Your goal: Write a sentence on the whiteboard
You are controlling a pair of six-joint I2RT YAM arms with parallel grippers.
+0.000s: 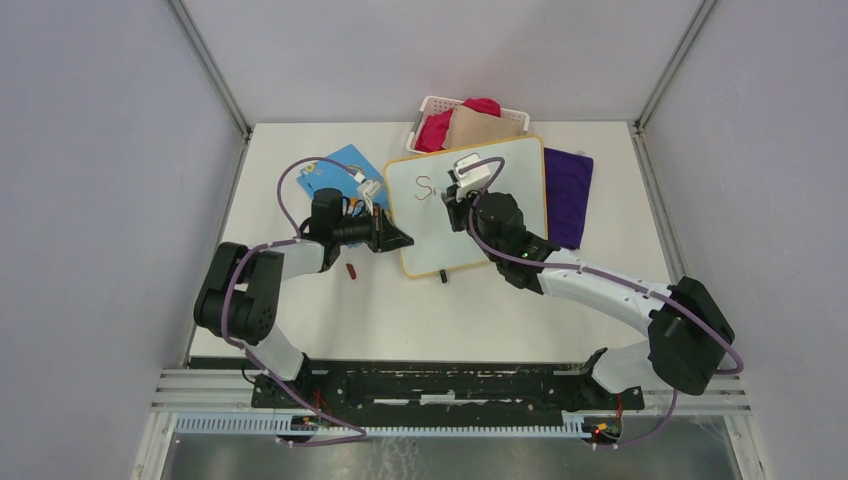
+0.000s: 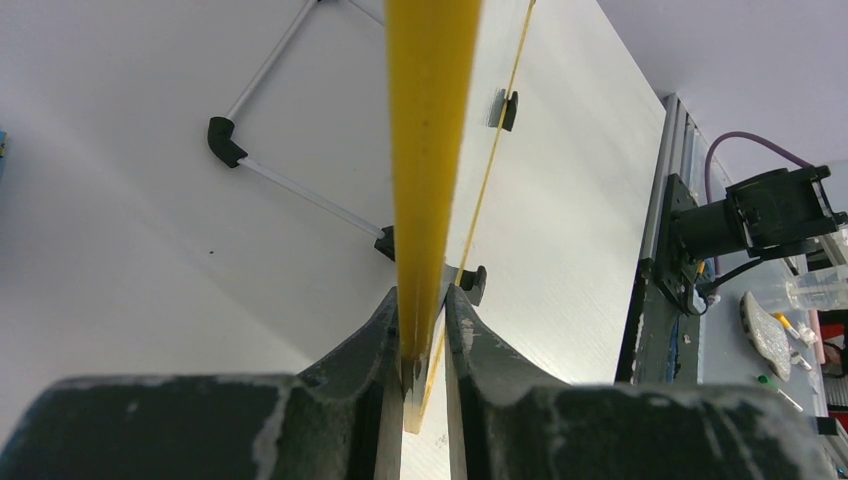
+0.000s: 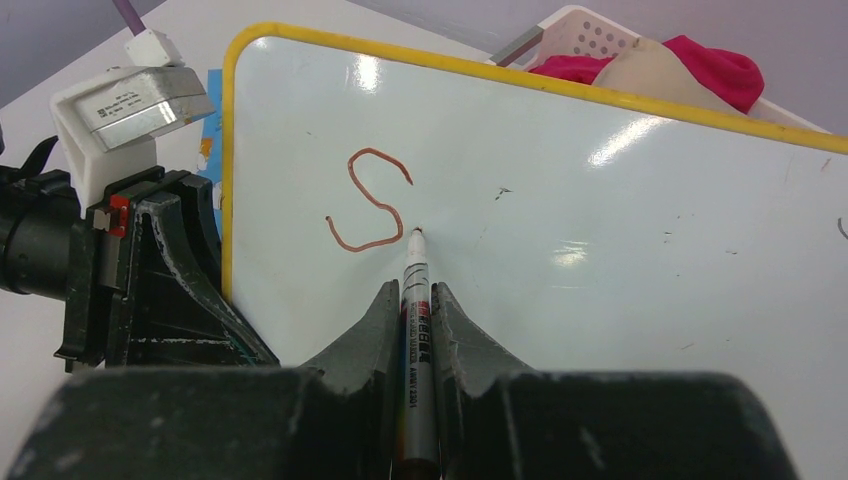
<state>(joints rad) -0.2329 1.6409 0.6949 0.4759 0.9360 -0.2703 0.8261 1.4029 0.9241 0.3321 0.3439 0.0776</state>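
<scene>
The whiteboard, white with a yellow frame, stands at the table's middle, leaning back on a stand. My left gripper is shut on the board's left edge; the left wrist view shows the jaws pinching the yellow frame. My right gripper is at the board's upper part, shut on a silver marker. The marker's tip touches the board just right of a single red letter "S", the only writing that the right wrist view shows. The rest of the sentence is not there.
A white basket holding pink and beige cloths stands behind the board. A purple cloth lies at its right, a blue card at its left. A small red cap lies near the left arm.
</scene>
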